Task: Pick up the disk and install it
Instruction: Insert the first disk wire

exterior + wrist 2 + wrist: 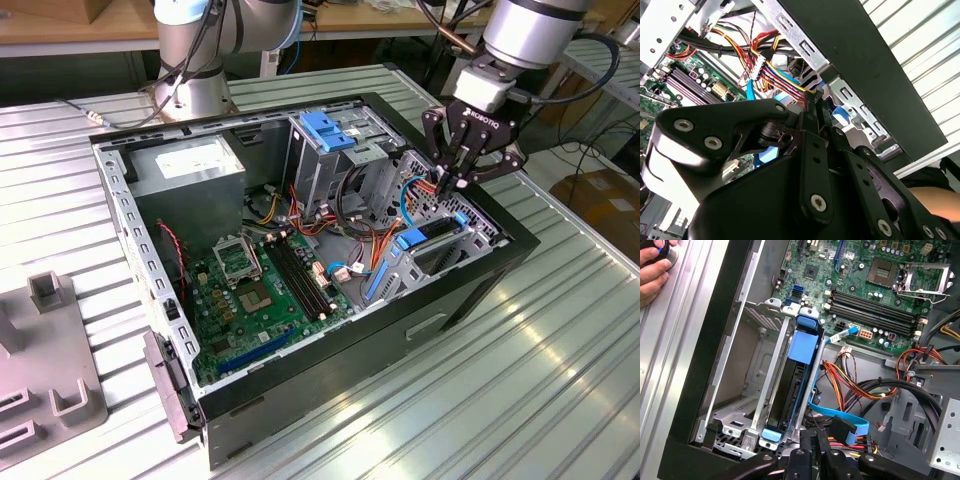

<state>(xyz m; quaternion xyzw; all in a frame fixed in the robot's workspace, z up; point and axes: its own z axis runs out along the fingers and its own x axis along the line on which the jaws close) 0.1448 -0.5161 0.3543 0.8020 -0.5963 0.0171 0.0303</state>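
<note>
Blue rails mark the disk (432, 233): in the exterior view it sits on edge in the bay at the case (470, 290) corner toward that view's right, w/ the gripper (462, 181) just above its far end, fingers pinched on the coloured cables. Second wrist view: black fingers (812, 107) nearly closed on the cable bundle (772, 72). First wrist view: disk (801, 390) slotted between the bay's metal walls, blue cable (840, 417) beside it, a person's hand (655, 270) on the table. Judging by this, install looks mostly done; whether it is fully seated, can't tell.
</note>
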